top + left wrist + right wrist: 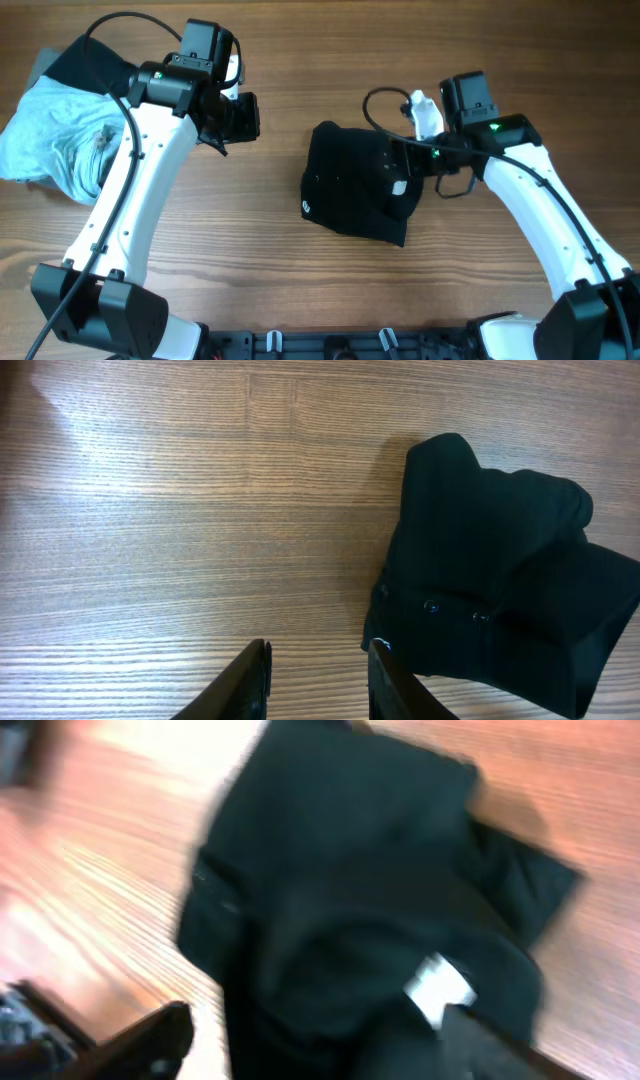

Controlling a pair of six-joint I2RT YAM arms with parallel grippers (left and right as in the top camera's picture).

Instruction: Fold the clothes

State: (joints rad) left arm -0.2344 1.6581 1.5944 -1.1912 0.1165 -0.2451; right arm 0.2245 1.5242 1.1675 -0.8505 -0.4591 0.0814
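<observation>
The right jaws stand wide and released just above the crumpled black garment at mid-tabletop, gripping nothing. The left jaws, narrowly parted and empty, hover over bare wood to its left. Soft, light and floppy, it looks best pinched at an outer edge.

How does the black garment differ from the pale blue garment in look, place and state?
The black garment lies in the middle of the table; the pale blue garment lies near its left edge. The black one is a compact bundle; the pale blue one is a loose crumpled heap. The black one shows a small white logo; the pale blue one shows none. Both are soft fabric on the wood.
</observation>
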